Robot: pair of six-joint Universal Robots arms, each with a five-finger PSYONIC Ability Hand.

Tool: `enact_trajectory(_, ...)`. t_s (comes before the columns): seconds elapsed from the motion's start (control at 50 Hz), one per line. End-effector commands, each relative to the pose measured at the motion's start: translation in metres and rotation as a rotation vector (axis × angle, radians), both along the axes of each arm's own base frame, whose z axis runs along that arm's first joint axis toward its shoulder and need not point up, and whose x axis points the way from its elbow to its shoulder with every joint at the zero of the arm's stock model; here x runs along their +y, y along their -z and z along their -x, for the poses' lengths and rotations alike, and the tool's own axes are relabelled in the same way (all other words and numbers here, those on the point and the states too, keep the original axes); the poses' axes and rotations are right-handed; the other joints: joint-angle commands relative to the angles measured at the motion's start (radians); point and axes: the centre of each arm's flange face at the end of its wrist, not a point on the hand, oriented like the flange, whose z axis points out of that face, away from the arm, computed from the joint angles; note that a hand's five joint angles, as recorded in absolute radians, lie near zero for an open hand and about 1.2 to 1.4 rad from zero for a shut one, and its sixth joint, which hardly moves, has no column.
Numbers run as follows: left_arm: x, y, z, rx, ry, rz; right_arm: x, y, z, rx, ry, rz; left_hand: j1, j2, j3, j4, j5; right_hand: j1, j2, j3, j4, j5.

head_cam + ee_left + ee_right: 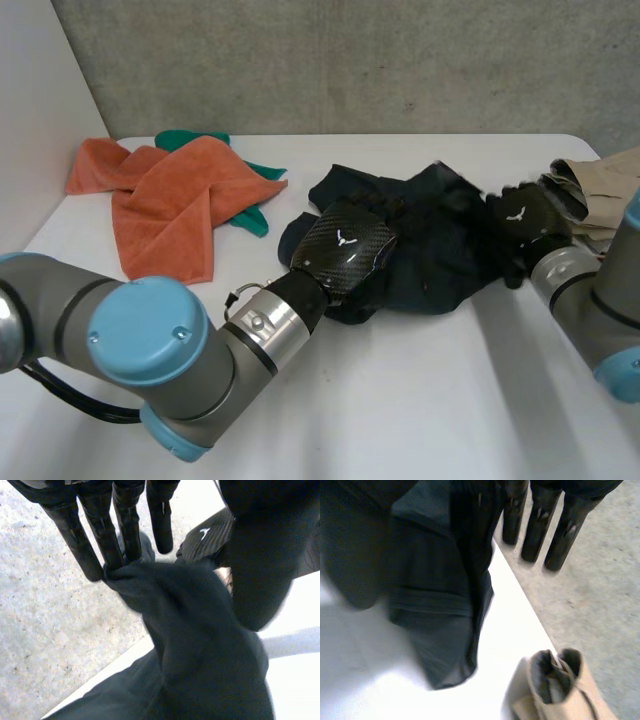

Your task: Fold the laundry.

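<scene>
Left hand (345,245) pinches a bunched edge of the black garment (440,262) at its fingertips. Right hand (520,218) grips the opposite side, cloth hanging beneath its palm. Judged: spreading it flat for folding.

Table (420,400): white
Left part: orange towel (170,200) over a green cloth (190,140)
Middle: black garment (440,250)
Right edge: beige garment (600,185)

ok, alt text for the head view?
The left hand and right hand rest on a crumpled dark garment in the middle of a white table. An orange towel lies over a green cloth at far left; a beige garment sits at the right edge.
</scene>
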Motion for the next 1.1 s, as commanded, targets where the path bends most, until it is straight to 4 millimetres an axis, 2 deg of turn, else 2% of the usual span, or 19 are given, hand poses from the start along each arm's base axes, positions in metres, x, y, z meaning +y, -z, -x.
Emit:
enact_trajectory(0.02, -0.011, -0.036, -0.025, 0.036, -0.075, 0.032, -0.009, -0.024, 0.005, -0.018, 0.025, 0.059, -0.182, -0.214, -0.223, -0.205, -0.201, -0.219, -0.276, -0.283, -0.305, -0.31)
enact_trajectory(0.06, -0.018, -0.045, -0.038, 0.042, -0.113, 0.036, -0.001, -0.045, 0.005, -0.035, 0.021, 0.096, -0.225, -0.257, -0.267, -0.249, -0.245, -0.219, -0.276, -0.283, -0.305, -0.31)
enact_trajectory(0.14, -0.023, -0.056, -0.053, 0.048, -0.159, 0.045, 0.014, -0.073, 0.005, -0.048, 0.009, 0.144, -0.246, -0.278, -0.288, -0.269, -0.266, -0.219, -0.276, -0.283, -0.305, -0.31)
enact_trajectory(0.2, -0.025, -0.06, -0.061, 0.051, -0.182, 0.05, 0.025, -0.083, 0.003, -0.049, -0.006, 0.144, -0.252, -0.284, -0.294, -0.275, -0.272, -0.219, -0.276, -0.283, -0.305, -0.31)
enact_trajectory(0.3, -0.042, -0.062, -0.078, 0.049, -0.25, 0.053, 0.051, -0.101, -0.007, -0.041, -0.061, 0.103, -0.249, -0.281, -0.291, -0.272, -0.269, -0.219, -0.276, -0.283, -0.305, -0.31)
enact_trajectory(0.36, -0.049, -0.061, -0.084, 0.044, -0.276, 0.05, 0.067, -0.106, -0.012, -0.032, -0.089, 0.067, -0.238, -0.269, -0.279, -0.261, -0.257, -0.219, -0.276, -0.283, -0.305, -0.31)
enact_trajectory(0.38, -0.055, -0.06, -0.088, 0.04, -0.294, 0.041, 0.079, -0.109, -0.015, -0.026, -0.111, 0.041, -0.235, -0.267, -0.276, -0.258, -0.254, -0.219, -0.276, -0.283, -0.305, -0.31)
enact_trajectory(0.44, -0.064, -0.057, -0.096, 0.024, -0.328, 0.015, 0.096, -0.108, -0.02, -0.012, -0.142, -0.016, -0.235, -0.266, -0.276, -0.258, -0.254, -0.219, -0.276, -0.283, -0.305, -0.31)
enact_trajectory(0.52, -0.068, -0.051, -0.098, 0.011, -0.338, -0.016, 0.111, -0.107, -0.027, -0.03, -0.172, -0.066, -0.235, -0.266, -0.276, -0.258, -0.254, -0.212, -0.269, -0.276, -0.298, -0.303)
enact_trajectory(0.66, -0.07, -0.04, -0.093, -0.007, -0.325, -0.041, 0.106, -0.11, -0.024, -0.059, -0.134, -0.074, -0.229, -0.261, -0.27, -0.252, -0.248, -0.214, -0.271, -0.279, -0.3, -0.306)
enact_trajectory(0.74, -0.072, -0.033, -0.09, -0.019, -0.316, -0.054, 0.112, -0.1, -0.021, -0.102, -0.103, -0.158, -0.22, -0.252, -0.262, -0.243, -0.239, -0.211, -0.269, -0.276, -0.297, -0.303)
enact_trajectory(0.86, -0.081, -0.006, -0.084, -0.095, -0.31, -0.162, 0.127, -0.073, -0.014, -0.149, -0.056, -0.333, -0.164, -0.196, -0.206, -0.187, -0.184, -0.2, -0.257, -0.264, -0.286, -0.291)
enact_trajectory(0.98, -0.071, 0.021, -0.059, -0.205, -0.248, -0.305, 0.146, -0.038, -0.005, -0.139, -0.018, -0.481, -0.023, -0.055, -0.065, -0.047, -0.043, -0.188, -0.245, -0.252, -0.274, -0.279)
enact_trajectory(1.1, -0.073, 0.033, -0.054, -0.258, -0.303, -0.354, 0.159, -0.015, 0.002, -0.119, 0.002, -0.552, 0.077, 0.045, 0.035, 0.053, 0.057, -0.15, -0.207, -0.214, -0.236, -0.241)
